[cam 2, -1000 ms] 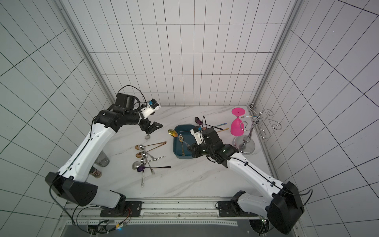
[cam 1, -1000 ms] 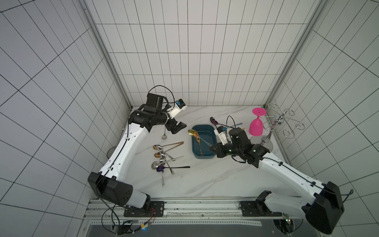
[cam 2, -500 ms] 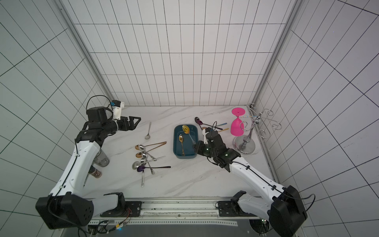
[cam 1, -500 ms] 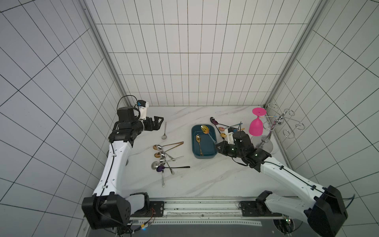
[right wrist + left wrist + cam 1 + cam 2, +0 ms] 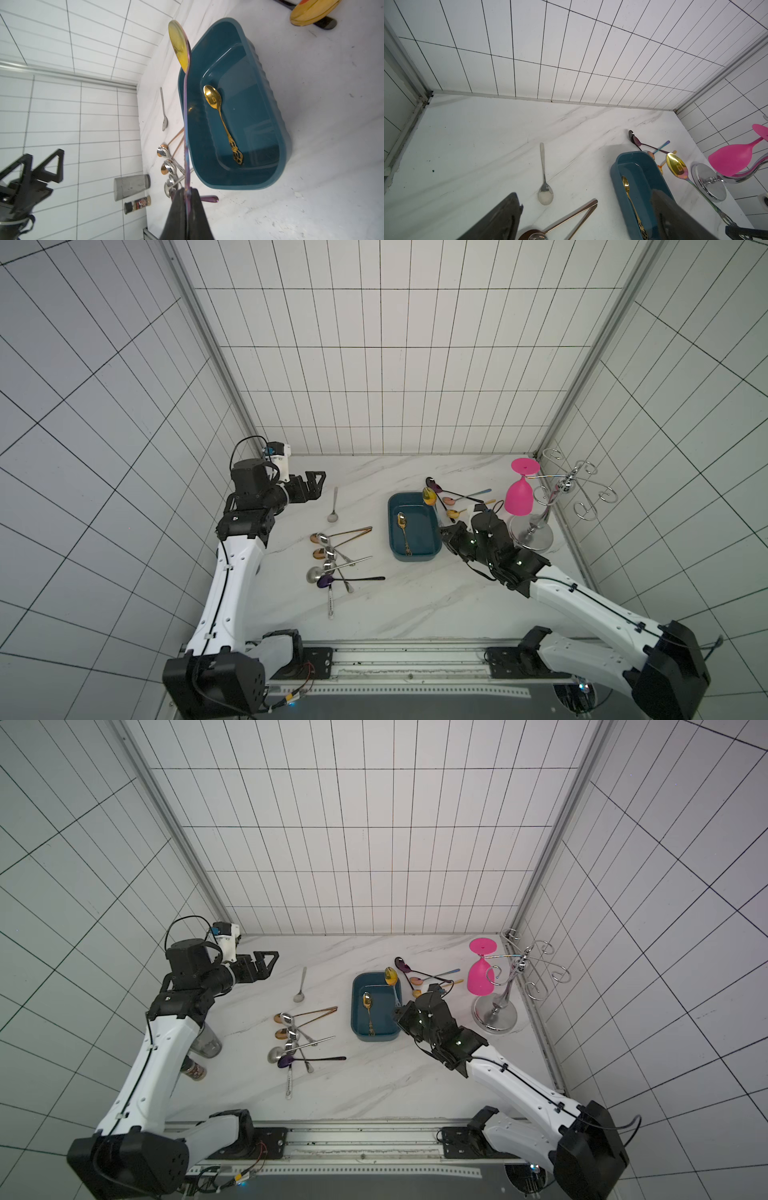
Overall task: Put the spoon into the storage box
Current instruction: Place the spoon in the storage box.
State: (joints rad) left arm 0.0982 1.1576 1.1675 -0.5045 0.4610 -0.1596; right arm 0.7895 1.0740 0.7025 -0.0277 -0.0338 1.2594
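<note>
The storage box (image 5: 422, 531) (image 5: 384, 1016) (image 5: 616, 172) (image 5: 249, 124), dark teal, sits at mid-table with a gold spoon (image 5: 402, 526) (image 5: 220, 120) lying inside it. My right gripper (image 5: 448, 534) (image 5: 401, 1013) (image 5: 188, 193) is shut on the handle of an iridescent spoon. Its golden bowl (image 5: 429, 495) (image 5: 390, 975) (image 5: 179, 45) (image 5: 676, 166) is raised over the box's far right rim. My left gripper (image 5: 316, 485) (image 5: 268, 963) (image 5: 585, 195) hangs open and empty at the back left, well away from the box.
Several spoons (image 5: 332, 560) lie heaped left of the box, and a lone silver spoon (image 5: 333, 506) lies behind them. More spoons (image 5: 457, 499) lie behind the box's right corner. A pink goblet (image 5: 519, 493) hangs on a chrome rack (image 5: 534, 533). A grey cup (image 5: 205, 1040) and spice bottle (image 5: 193, 1071) stand left.
My left arm has swung away from the table's middle to the back left, still open. The right gripper has swung its spoon's bowl rightward across the box to the right rim.
</note>
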